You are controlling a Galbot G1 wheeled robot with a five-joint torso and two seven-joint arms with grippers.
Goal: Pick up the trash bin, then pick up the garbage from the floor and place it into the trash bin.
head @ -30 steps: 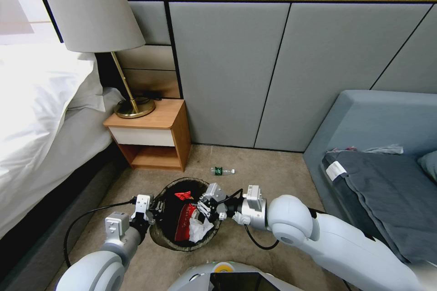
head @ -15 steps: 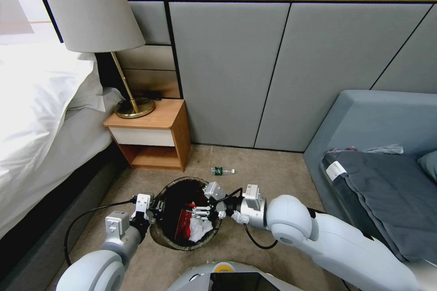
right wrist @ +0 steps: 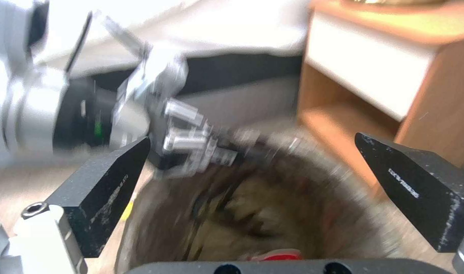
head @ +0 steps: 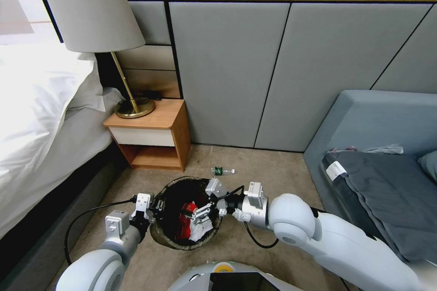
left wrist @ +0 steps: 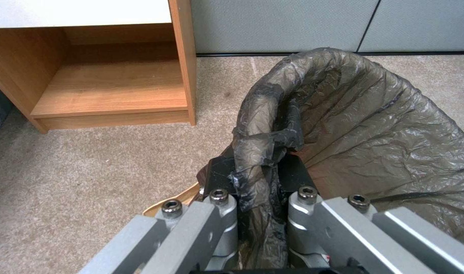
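Garbage point(head: 193, 223) dropped, right hand point(head: 200, 214) spread above

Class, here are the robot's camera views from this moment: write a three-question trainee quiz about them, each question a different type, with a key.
1. True or false: the left claw is shut on the rim of the trash bin.
2. The right claw is: A) open above the bin; B) shut on the bottle; C) resting on the nightstand.
3. Fill in: one bottle lies on the ___ beyond the bin.

Key: 1 true; 2 A; 3 carpet.
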